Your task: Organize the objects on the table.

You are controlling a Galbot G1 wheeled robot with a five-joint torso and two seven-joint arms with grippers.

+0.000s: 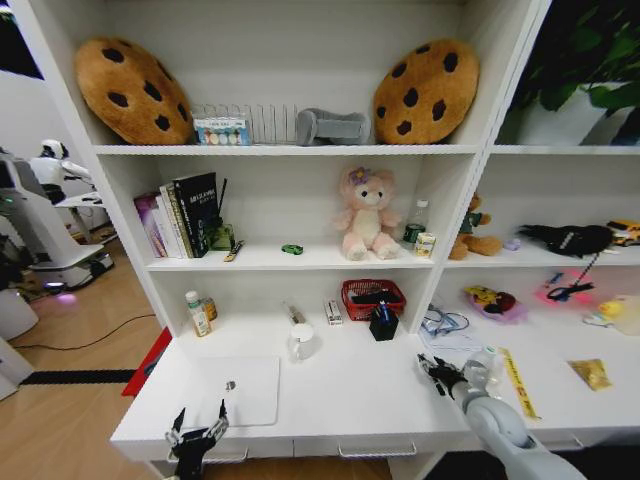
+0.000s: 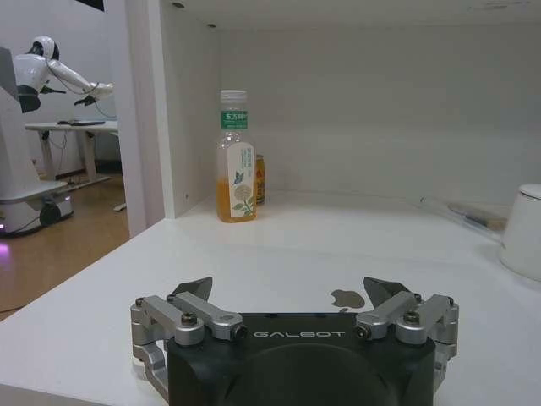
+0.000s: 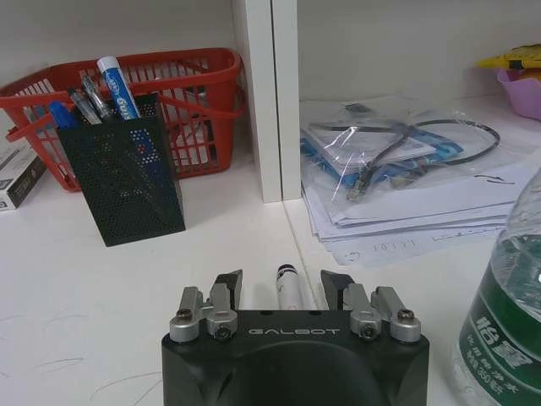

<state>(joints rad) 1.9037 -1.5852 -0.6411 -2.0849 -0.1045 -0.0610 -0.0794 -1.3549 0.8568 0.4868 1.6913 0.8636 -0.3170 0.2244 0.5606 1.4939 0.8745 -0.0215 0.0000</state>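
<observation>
White surface, robot reaching for a pen.
Right gripper (image 3: 281, 286), jaws open, straddles the pen (image 3: 288, 286); closing comes next. Left gripper (image 1: 198, 432) idles open beside the laptop (image 1: 243, 390).

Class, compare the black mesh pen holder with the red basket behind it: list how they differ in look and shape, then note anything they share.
The black mesh pen holder is tall, narrow and black; the red basket is low, wide and red. The pen holder's walls are fine perforated mesh, the basket's are open slats with a handle. The pen holder stands in front, holding upright pens; the basket sits behind it. Both rest on the white table.
</observation>
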